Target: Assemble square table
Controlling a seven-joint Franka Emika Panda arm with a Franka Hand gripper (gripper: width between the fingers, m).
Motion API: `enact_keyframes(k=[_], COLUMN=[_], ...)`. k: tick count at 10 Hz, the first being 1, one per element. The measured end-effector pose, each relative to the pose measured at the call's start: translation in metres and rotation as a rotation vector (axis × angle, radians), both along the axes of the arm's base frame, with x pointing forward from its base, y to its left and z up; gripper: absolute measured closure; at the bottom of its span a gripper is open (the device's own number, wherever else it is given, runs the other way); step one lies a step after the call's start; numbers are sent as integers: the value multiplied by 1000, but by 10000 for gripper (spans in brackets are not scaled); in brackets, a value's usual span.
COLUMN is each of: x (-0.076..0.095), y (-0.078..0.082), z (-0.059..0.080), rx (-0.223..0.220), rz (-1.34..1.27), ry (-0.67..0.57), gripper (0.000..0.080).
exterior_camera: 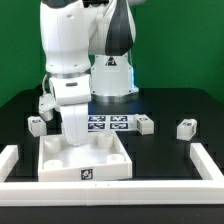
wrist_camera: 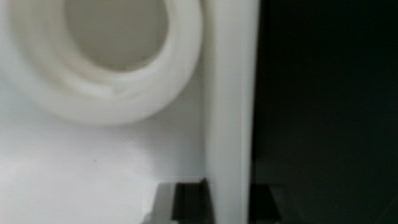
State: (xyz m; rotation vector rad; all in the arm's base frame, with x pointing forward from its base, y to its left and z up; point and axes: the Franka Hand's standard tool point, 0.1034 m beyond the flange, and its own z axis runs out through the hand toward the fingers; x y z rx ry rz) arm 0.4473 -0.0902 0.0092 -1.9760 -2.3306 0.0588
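The square table's large white panel (exterior_camera: 100, 157) lies at the front middle of the black table, its tag (exterior_camera: 87, 173) on the near wall. The arm reaches down over the panel's far side, and the hand (exterior_camera: 72, 130) hides the jaws in the exterior view. In the wrist view my gripper (wrist_camera: 228, 206) is shut on the panel's thin upright rim (wrist_camera: 228, 110), one dark finger (wrist_camera: 189, 206) on each side of it. A round raised socket (wrist_camera: 111, 60) sits close beside that rim. Three small white tagged legs (exterior_camera: 36, 124) (exterior_camera: 145, 125) (exterior_camera: 186, 127) lie behind the panel.
White border rails run along the exterior view's left (exterior_camera: 8, 160), front (exterior_camera: 110, 194) and right (exterior_camera: 205, 160). The marker board (exterior_camera: 108, 124) lies flat behind the panel, at the foot of the arm's base (exterior_camera: 110, 80).
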Motion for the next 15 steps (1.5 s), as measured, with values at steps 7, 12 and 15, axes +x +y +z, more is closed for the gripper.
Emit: enact_keyframes(k=[7,12,15], x=[46,46,46], y=[102,110,136], z=[6,7,6], rx=[14,13,23], rz=[-170,-186,-202], ry=[12,37,32], gripper=[736,735,735])
